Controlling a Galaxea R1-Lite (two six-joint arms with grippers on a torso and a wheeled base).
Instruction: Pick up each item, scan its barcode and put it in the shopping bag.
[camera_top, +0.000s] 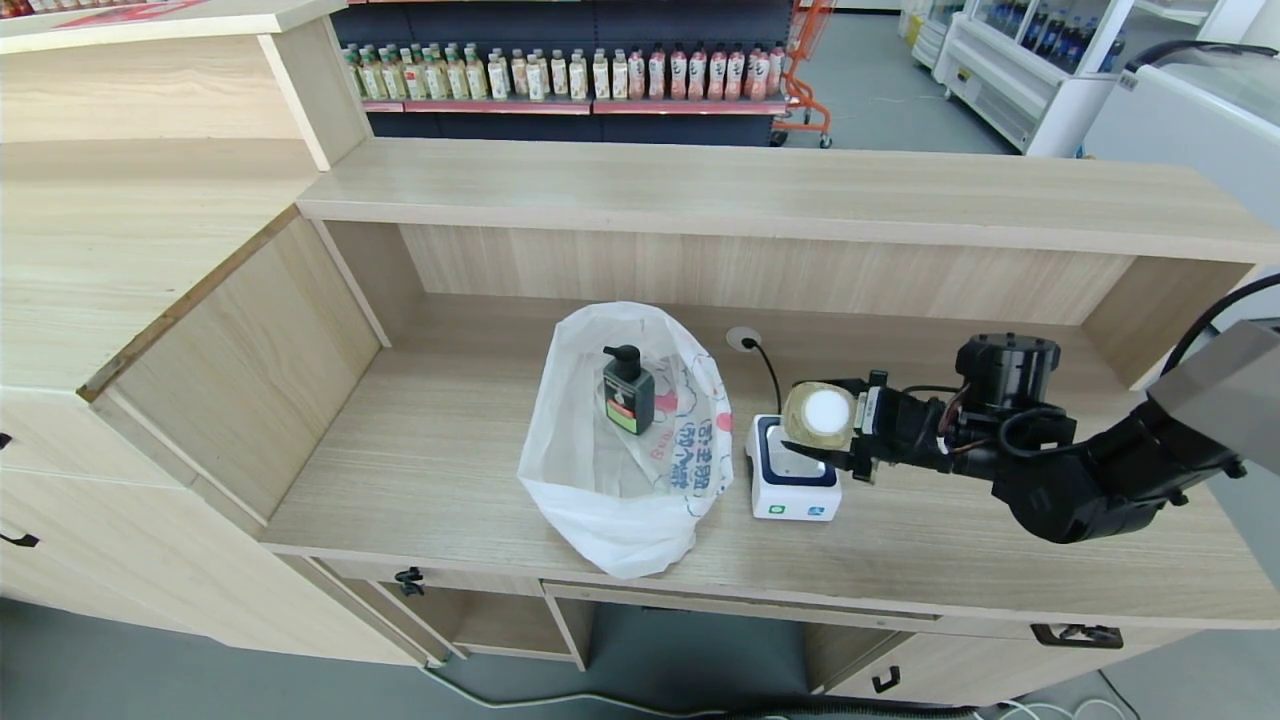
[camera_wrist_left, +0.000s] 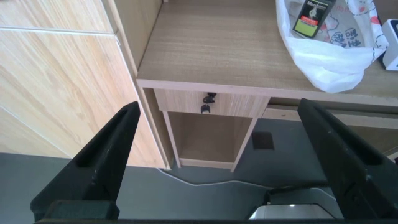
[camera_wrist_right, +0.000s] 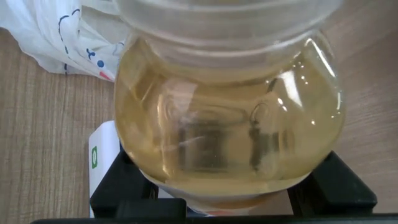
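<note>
On the pale wood table (camera_top: 420, 450), which is walled by a raised back ledge and a side panel on the robot's left, a white shopping bag (camera_top: 620, 490) with red and blue print lies slumped with its mouth open. A dark pump bottle (camera_top: 628, 392) with a green and red label lies inside it. Just beside the bag, on the robot's right, sits a small white scanner (camera_top: 793, 485) with a blue-rimmed top. A black cable (camera_top: 772, 378) runs from behind it to a round hole in the tabletop.

The right end effector (camera_top: 838, 426) is closed around a clear bottle (camera_top: 822, 415) of amber liquid and holds it over the scanner, with the white lid turned toward the head camera. From the right wrist the bottle (camera_wrist_right: 230, 124) looms large, with the scanner (camera_wrist_right: 102, 162) under it and a fold of the bag (camera_wrist_right: 56, 37) nearby. Whether bottle and scanner touch cannot be told.

The left end effector (camera_wrist_left: 217, 162) is held up before the table's front edge on the robot's left. Its fingers (camera_wrist_left: 93, 168) are spread wide and hold nothing, and they face an open cubby (camera_wrist_left: 208, 134) beneath the top.

Behind the table, shelves (camera_top: 560, 75) carry rows of bottled drinks. An orange cart (camera_top: 805, 70) stands on the grey floor (camera_top: 880, 90), and glass-fronted chiller cabinets (camera_top: 1030, 60) line the right side of the room
</note>
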